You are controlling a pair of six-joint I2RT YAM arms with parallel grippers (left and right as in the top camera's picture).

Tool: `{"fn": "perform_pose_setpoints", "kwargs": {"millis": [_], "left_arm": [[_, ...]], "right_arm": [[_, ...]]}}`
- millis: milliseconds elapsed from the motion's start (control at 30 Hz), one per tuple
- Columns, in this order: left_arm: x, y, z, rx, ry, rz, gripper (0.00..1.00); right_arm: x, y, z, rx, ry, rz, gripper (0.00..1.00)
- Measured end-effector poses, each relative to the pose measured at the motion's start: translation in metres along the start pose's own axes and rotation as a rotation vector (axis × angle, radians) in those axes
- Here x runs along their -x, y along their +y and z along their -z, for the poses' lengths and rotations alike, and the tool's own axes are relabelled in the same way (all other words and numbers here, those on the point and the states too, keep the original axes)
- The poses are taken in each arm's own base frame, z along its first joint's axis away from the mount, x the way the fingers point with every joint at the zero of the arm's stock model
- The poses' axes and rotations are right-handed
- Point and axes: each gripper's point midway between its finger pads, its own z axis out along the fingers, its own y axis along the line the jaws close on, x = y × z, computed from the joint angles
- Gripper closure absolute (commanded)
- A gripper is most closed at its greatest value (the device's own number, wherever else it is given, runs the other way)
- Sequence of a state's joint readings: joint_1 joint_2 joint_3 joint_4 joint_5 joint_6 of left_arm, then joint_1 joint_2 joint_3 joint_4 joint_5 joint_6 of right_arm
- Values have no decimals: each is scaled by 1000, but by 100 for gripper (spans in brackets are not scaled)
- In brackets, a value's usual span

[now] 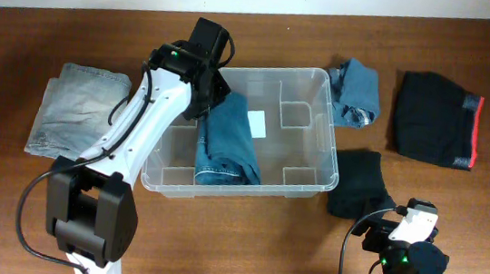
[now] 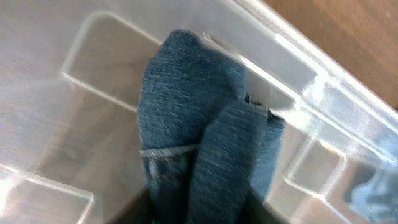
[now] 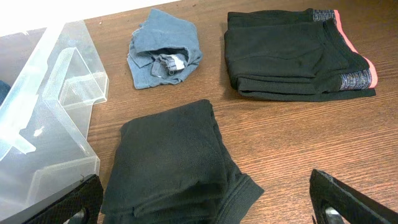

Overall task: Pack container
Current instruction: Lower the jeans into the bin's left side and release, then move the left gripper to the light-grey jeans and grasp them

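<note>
Large clear plastic rectangular bin (image 1: 335,156) sits mid-bench, long side toward the robot, with a white label (image 1: 257,123) on its floor. Contents: one item, folded blue denim jeans (image 1: 226,144), lying in the left half and running front to back just beside the label. The right half holds nothing.

Left end effector (image 1: 207,83) is over the bin's back-left corner, at the far end of the jeans. In the left wrist view the denim bunches up from between the dark fingers at the frame's bottom edge, so it appears closed on the fabric. The fingers themselves barely show.

Step judged: setting the first garment down. The next move calls for a release, then a straight lift clear of the rim without dragging the fold open.

Right end effector (image 3: 205,186) is low at front right, fingers spread wide, holding nothing, facing a folded black garment (image 3: 174,162) just beside the bin's front-right corner.

Unpacked on the wooden bench (image 1: 243,246):
- right: crumpled small blue garment (image 1: 355,92) and black shorts with red trim (image 1: 437,119)
- left: folded pale grey denim garment (image 1: 79,110)
</note>
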State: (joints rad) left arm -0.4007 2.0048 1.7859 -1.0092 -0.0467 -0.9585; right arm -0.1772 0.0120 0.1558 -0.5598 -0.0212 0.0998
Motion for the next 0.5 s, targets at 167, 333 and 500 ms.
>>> {"fn": "perform_pose_setpoints", "kwargs": {"millis": [167,333,500], "left_arm": [[16,10,0,38,-53,-131,16],[41,11,12,-23,-47,-263,20],[66,10,46,-98,-49,-386,28]], "right_arm": [[0,0,0,0,0,0,2],[0,0,0,0,0,0,2],[0,0,0,0,0,0,2]]}}
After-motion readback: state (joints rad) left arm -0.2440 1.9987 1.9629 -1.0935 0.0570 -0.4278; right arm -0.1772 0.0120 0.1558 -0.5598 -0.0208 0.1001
